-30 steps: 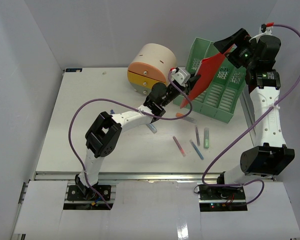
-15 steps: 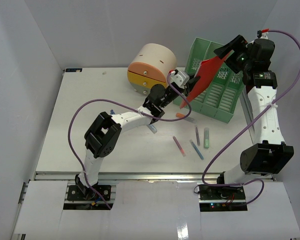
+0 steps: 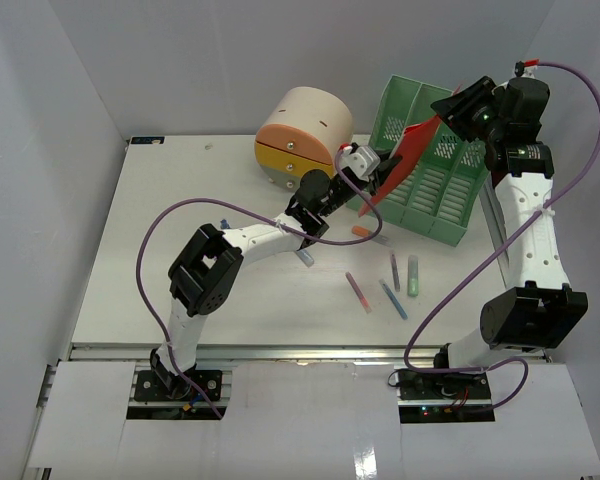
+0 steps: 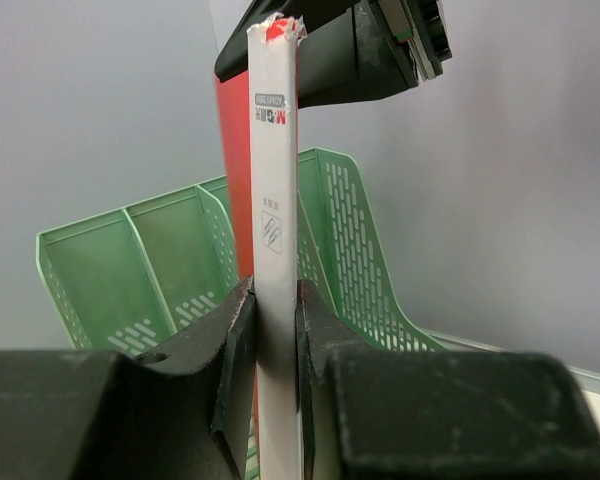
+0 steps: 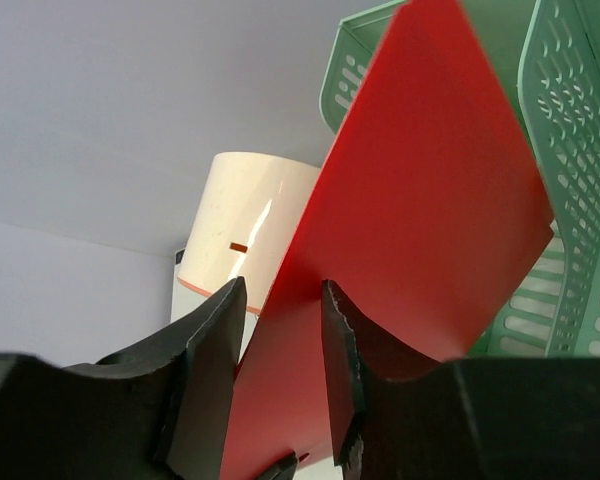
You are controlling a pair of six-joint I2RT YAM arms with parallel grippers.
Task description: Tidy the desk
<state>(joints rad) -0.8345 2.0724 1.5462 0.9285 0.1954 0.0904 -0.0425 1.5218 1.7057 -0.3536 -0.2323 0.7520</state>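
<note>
Left jaws are clamped on the white spine of the red folder (image 3: 410, 150). Right jaws sit narrow around its top corner, though I cannot tell whether they pinch it. Plain grey walls (image 3: 230, 60) close in the white bench (image 3: 160, 220), which has a metal rail (image 3: 280, 350) along its near edge. A green file rack (image 3: 435, 195) stands at the bench's far right, a cream round drawer unit (image 3: 300, 125) beside it. Loose pens (image 3: 358, 292) lie nearer.

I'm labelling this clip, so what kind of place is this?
Probably a robot test cell: plain walls around a white desk with a green file rack, round drawer unit and loose pens.
</note>
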